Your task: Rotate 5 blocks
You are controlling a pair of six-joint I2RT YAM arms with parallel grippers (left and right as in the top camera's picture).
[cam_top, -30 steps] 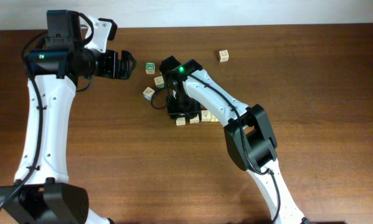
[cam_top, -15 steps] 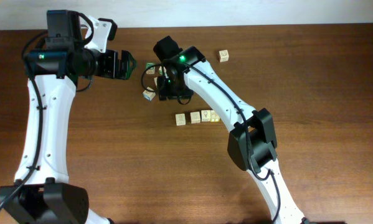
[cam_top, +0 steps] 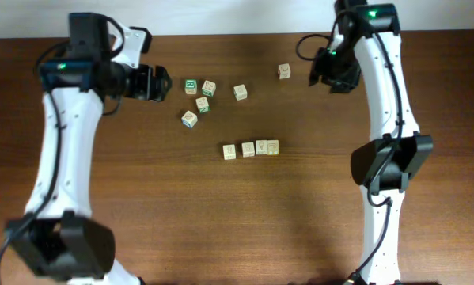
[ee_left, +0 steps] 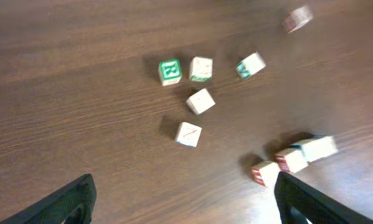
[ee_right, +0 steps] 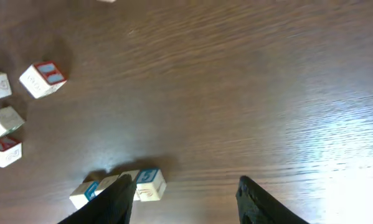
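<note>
Withdrawn from the blocks [cam_top: 248, 148] to the far edge of the desk [cam_top: 142, 198] was the right gripper [cam_top: 325, 73], jaws parted and empty. Four blocks were left in a row mid-desk (close together). Near the green-framed cube [cam_top: 191, 85], the left gripper [cam_top: 159, 82] was held wide open.

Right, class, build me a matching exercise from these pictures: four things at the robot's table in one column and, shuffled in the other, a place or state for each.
Column one
1 green-framed cube
2 row of four cubes
3 left hand
4 right hand

Column two
A open, well away from the cluster of cubes
B side by side near the middle of the table
C at the cluster's edge, nearest the left hand
D open, right beside the cluster

Pairs: 1-C, 2-B, 3-D, 4-A
</note>
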